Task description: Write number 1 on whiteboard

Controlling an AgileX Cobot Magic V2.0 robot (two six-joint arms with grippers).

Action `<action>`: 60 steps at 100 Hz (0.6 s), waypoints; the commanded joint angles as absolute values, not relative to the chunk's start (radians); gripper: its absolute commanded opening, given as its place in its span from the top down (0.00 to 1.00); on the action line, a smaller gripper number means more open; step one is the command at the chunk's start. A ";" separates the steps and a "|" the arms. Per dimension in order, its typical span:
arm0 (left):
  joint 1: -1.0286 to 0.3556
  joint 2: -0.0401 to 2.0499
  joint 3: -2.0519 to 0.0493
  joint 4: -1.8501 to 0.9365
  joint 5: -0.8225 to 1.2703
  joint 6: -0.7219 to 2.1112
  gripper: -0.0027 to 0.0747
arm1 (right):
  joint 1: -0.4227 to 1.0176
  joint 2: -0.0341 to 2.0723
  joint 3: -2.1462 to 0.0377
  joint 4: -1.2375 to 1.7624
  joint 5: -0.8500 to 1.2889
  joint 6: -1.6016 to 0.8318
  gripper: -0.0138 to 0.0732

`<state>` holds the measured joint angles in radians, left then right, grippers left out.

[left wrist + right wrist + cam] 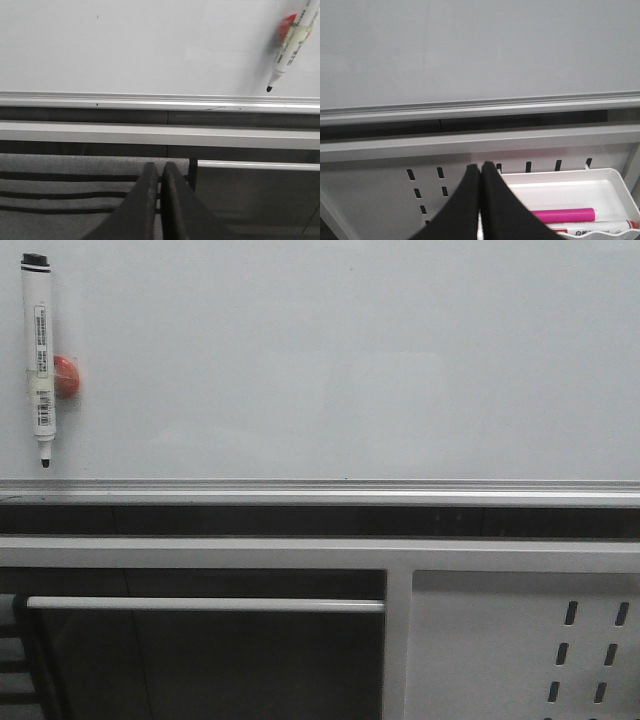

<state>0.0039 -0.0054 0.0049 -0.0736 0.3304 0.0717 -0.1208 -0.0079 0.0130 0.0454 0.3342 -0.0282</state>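
The marker pen [291, 42] runs past the left wrist view's edge.

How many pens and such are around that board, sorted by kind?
Markers: 3, white one on the whiteboard, pink and red-capped in the tray
Red magnets: 1
Trays: 1
Total: 5

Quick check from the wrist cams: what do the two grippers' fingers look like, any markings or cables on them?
Both look alike. The left gripper has two matte black fingers tapering to narrow tips, with a faintly speckled, worn surface. The right gripper has the same black tapered fingers, smoother looking. No markings or cables show in either wrist view; the arms themselves are out of frame.
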 commanded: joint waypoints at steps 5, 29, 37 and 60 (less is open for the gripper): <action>0.001 -0.034 0.026 -0.082 0.278 0.064 0.99 | -0.129 -0.030 0.041 0.049 0.306 -0.036 0.90; 0.001 -0.034 0.026 -0.082 0.278 0.064 0.99 | -0.129 -0.030 0.041 0.049 0.306 -0.036 0.90; 0.001 -0.034 0.026 -0.082 0.278 0.064 0.99 | -0.129 -0.030 0.041 0.049 0.306 -0.036 0.90; 0.001 -0.034 0.026 -0.131 0.158 0.064 0.99 | -0.129 -0.030 0.041 0.044 0.292 -0.036 0.90</action>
<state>0.0039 -0.0054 0.0049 -0.0861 0.3077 0.0717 -0.1208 -0.0079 0.0130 0.0454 0.3342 -0.0282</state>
